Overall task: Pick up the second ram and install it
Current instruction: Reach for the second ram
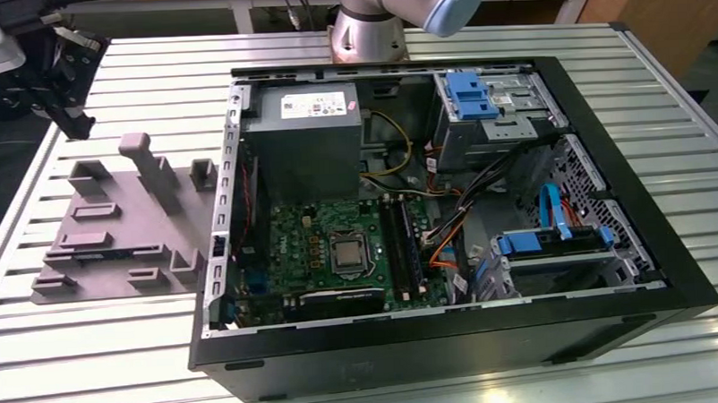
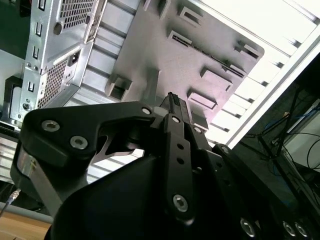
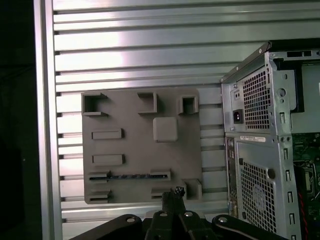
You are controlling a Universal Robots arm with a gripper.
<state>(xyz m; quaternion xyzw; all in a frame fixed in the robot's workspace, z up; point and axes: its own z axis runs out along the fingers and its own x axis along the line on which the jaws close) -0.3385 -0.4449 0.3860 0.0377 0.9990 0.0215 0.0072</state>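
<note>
The gripper [image 3: 176, 192] hangs over a grey tray [image 3: 140, 145] on the slatted table [image 1: 102, 354]. In both wrist views its fingers [image 2: 172, 107] are pressed together at the tips and hold nothing.

The second ram [image 3: 130, 176], a thin dark stick, sits on edge in one of the tray's long slots, on the side nearest the fingertips in the first wrist view. Ram and gripper are apart, and the second wrist view shows open space between the tips and the tray's face.

The tray lies just beside the open case [image 1: 460, 350], on the exterior view's left. Inside the case, the board [image 1: 325, 247] lies flat on the floor. Its black memory slots [image 1: 403, 245] run near to far, on the exterior view's right of the processor socket [image 1: 346, 253]. Whether any of those slots already carries a stick cannot be told from these views.

By this showing, the task has barely begun. The arm is placed over the tray, but the ram has not been gripped, lifted, carried to the case or pressed into its slot. With the fingers together, the grip itself has not started, so both halves of the job, pick-up and installation, remain to be done.
</note>
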